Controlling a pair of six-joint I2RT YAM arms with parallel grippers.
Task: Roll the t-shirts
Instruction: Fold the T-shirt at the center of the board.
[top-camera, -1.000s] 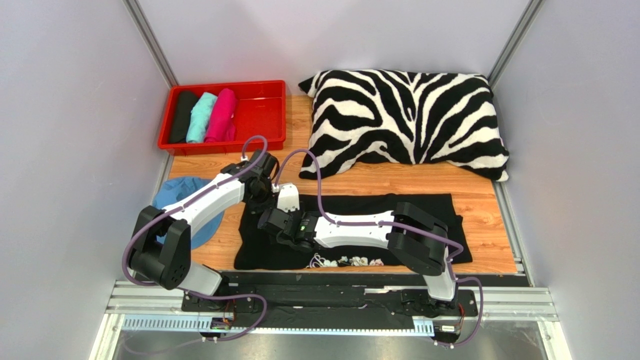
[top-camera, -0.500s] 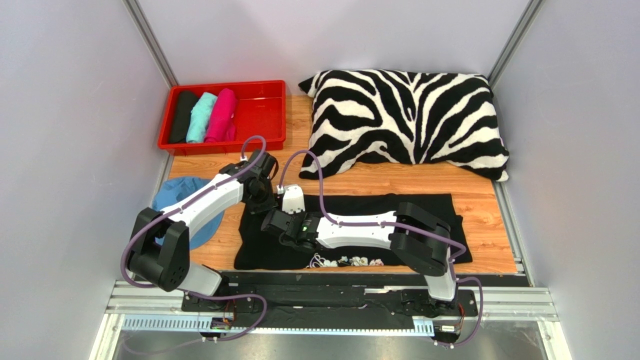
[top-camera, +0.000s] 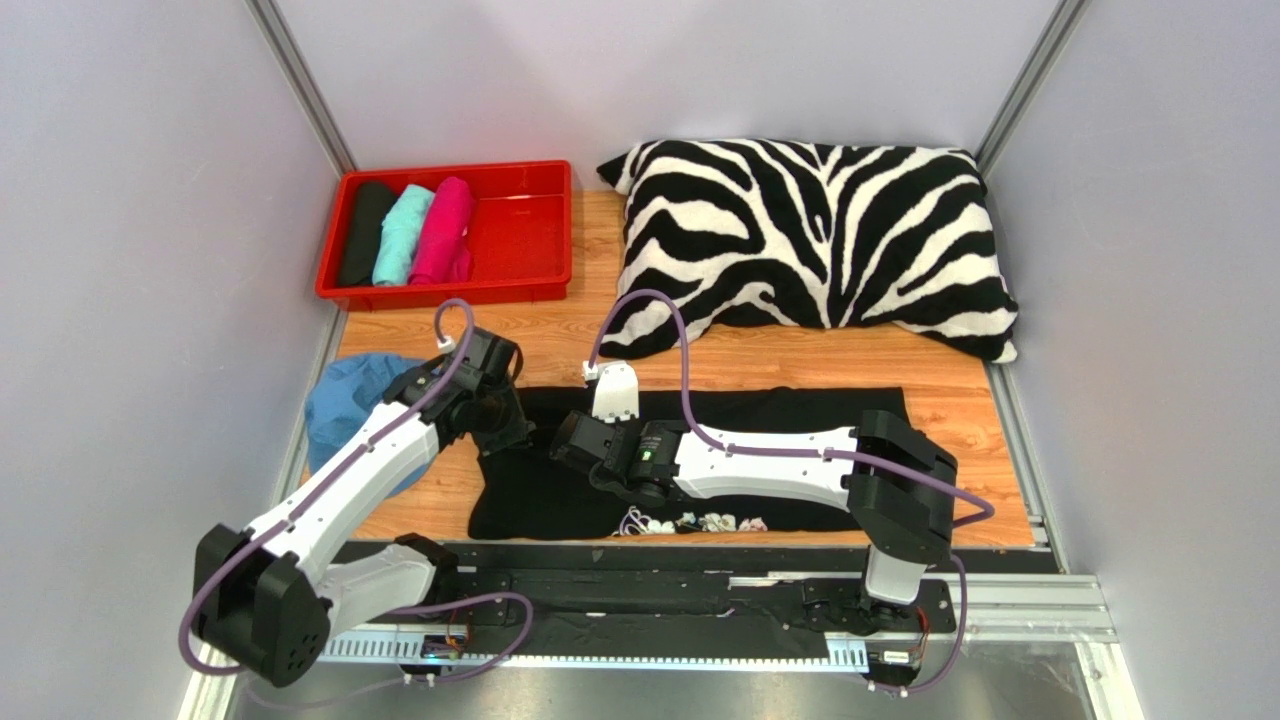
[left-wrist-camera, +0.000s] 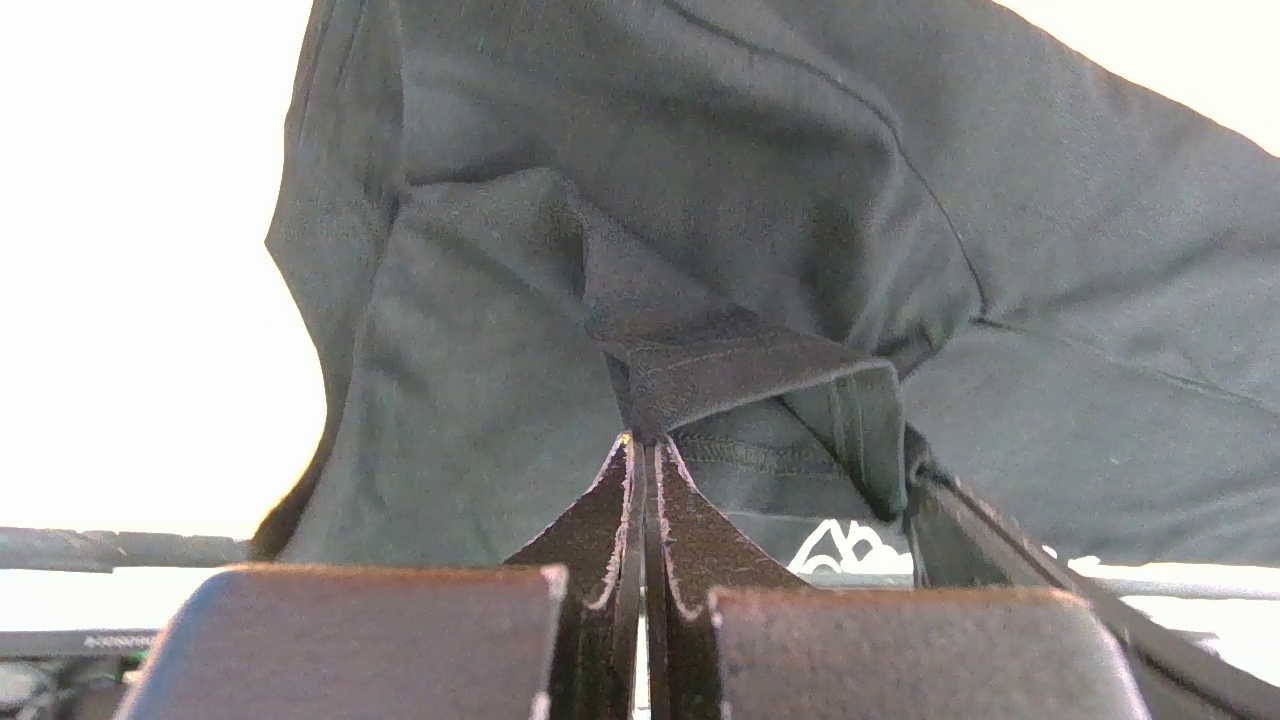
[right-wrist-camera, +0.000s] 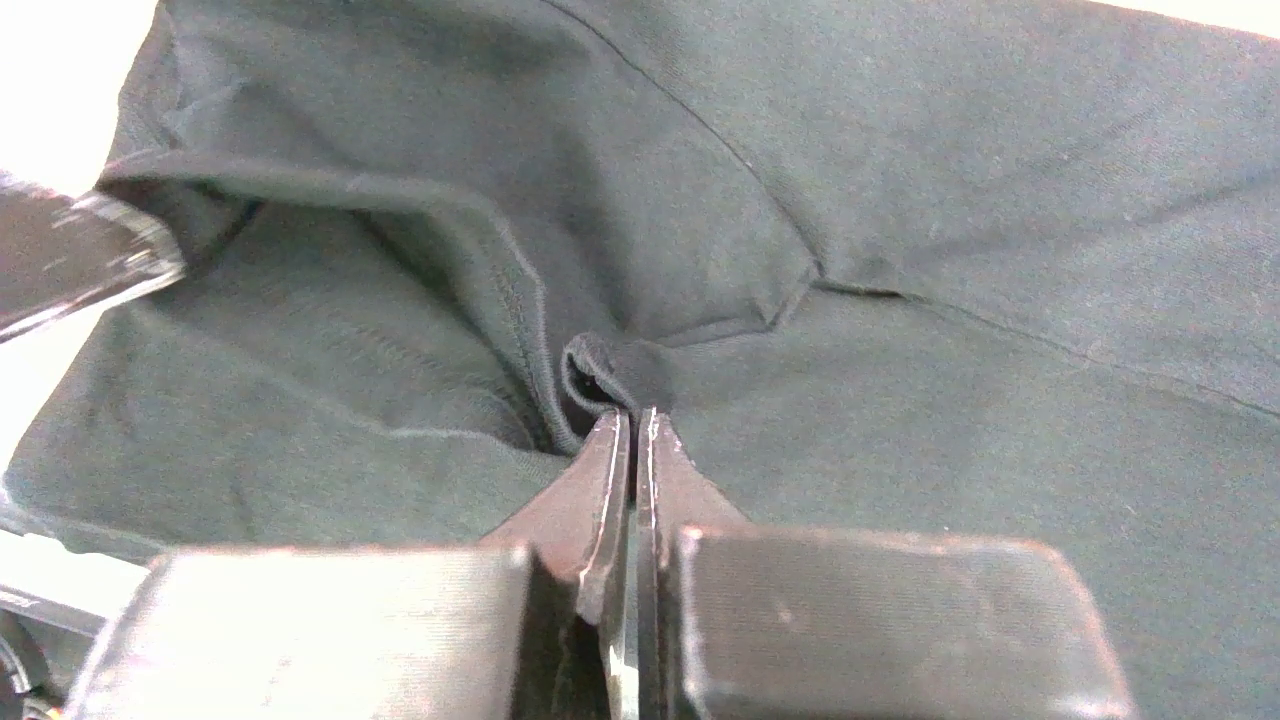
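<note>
The top view is evenly lit and sharp, shadows soft. Both wrist views blow out white around the black t-shirt.

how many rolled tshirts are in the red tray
3, side by side in the left half of the red tray: black roll leftmost, teal roll in the middle, pink roll rightmost. None seems hidden.

Large black t-shirt lies flat, left gripper and right gripper at its left end. Red tray (far left) holds rolled tees.
</note>
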